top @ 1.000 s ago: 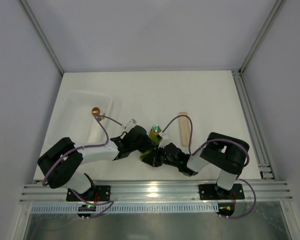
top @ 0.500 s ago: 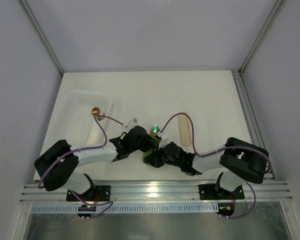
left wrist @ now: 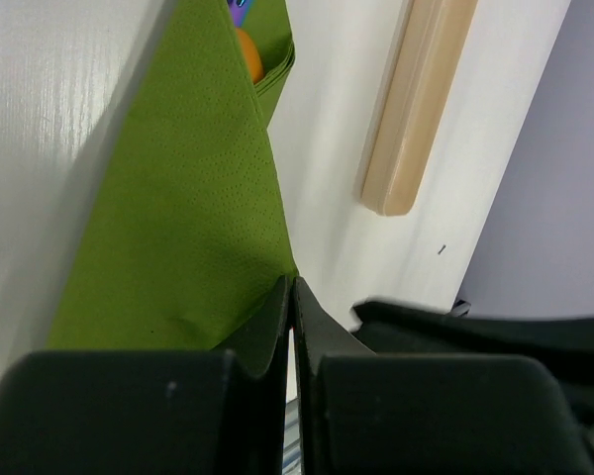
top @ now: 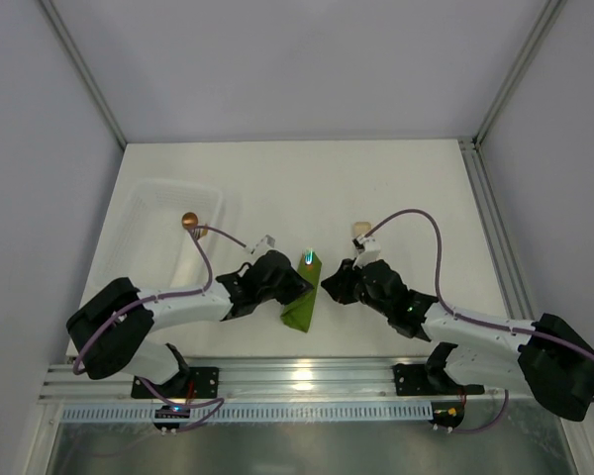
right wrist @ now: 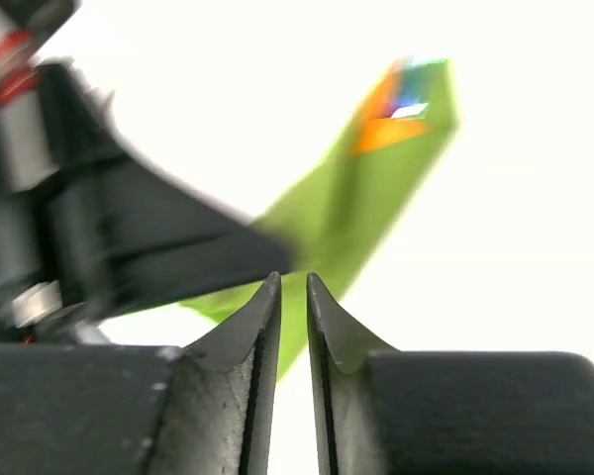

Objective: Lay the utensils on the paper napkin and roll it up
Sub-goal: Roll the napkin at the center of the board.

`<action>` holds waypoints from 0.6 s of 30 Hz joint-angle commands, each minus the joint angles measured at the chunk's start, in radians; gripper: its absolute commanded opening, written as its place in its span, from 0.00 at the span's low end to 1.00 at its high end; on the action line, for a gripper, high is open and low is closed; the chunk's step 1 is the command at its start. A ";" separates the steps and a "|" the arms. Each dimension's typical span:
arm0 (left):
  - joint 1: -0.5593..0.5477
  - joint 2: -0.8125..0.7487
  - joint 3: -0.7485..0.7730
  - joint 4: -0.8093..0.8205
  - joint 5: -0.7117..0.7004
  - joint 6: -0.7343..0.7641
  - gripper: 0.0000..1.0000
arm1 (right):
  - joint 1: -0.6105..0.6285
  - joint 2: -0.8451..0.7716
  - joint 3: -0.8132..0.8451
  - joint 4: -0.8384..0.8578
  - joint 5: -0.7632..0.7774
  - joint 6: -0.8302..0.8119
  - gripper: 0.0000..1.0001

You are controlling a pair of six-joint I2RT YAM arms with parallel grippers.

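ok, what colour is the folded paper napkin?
The thin folded paper napkin is plain olive green; clearest in left wrist view.

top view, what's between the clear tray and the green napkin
The left gripper and its wrist fill that stretch, tip at the napkin, tray behind; clear in the top view.

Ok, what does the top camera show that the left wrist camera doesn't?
Only the top view: the clear tray with a copper-coloured round thing. Both: the orange utensil tucked in the open end of the paper napkin, the green napkin and the pale wooden stick.
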 commanded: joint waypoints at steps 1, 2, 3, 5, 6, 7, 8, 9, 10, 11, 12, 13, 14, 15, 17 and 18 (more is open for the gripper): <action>-0.007 -0.010 0.020 -0.009 0.017 0.027 0.00 | -0.090 -0.048 -0.007 -0.155 0.041 0.050 0.21; -0.007 -0.006 0.020 -0.009 0.018 0.028 0.00 | -0.107 -0.047 -0.005 -0.158 0.011 0.055 0.22; -0.007 -0.005 0.020 -0.007 0.017 0.030 0.00 | -0.122 -0.040 -0.005 -0.157 -0.009 0.056 0.24; -0.007 0.001 0.022 -0.001 0.020 0.028 0.00 | -0.136 -0.024 -0.002 -0.123 -0.069 0.052 0.29; -0.007 0.006 0.023 0.002 0.023 0.027 0.00 | -0.138 0.002 -0.001 -0.117 -0.079 0.053 0.29; -0.008 0.010 0.034 -0.001 0.029 0.031 0.00 | -0.136 0.016 0.001 -0.088 -0.097 0.058 0.32; -0.007 0.015 0.041 -0.006 0.034 0.035 0.00 | -0.138 0.027 -0.002 -0.068 -0.132 0.067 0.34; -0.007 0.018 0.048 -0.007 0.037 0.039 0.00 | -0.136 0.047 -0.008 -0.050 -0.158 0.079 0.36; -0.007 0.018 0.054 -0.006 0.038 0.047 0.00 | -0.139 0.055 -0.013 -0.008 -0.169 0.095 0.38; -0.007 0.018 0.054 -0.006 0.038 0.048 0.00 | -0.148 0.062 -0.023 0.012 -0.187 0.133 0.44; -0.007 0.015 0.054 -0.007 0.035 0.051 0.00 | -0.156 0.078 -0.025 0.032 -0.195 0.156 0.46; -0.007 0.015 0.051 -0.012 0.032 0.056 0.00 | -0.164 0.088 -0.024 0.029 -0.198 0.181 0.47; -0.007 0.012 0.048 -0.019 0.032 0.059 0.00 | -0.173 0.099 -0.008 0.018 -0.201 0.200 0.47; -0.007 0.014 0.046 -0.021 0.032 0.062 0.00 | -0.190 0.110 0.004 -0.018 -0.201 0.230 0.47; -0.007 0.012 0.043 -0.026 0.038 0.077 0.00 | -0.205 0.144 0.028 -0.033 -0.214 0.244 0.48; -0.007 0.010 0.042 -0.032 0.037 0.079 0.00 | -0.210 0.151 0.036 -0.033 -0.224 0.262 0.48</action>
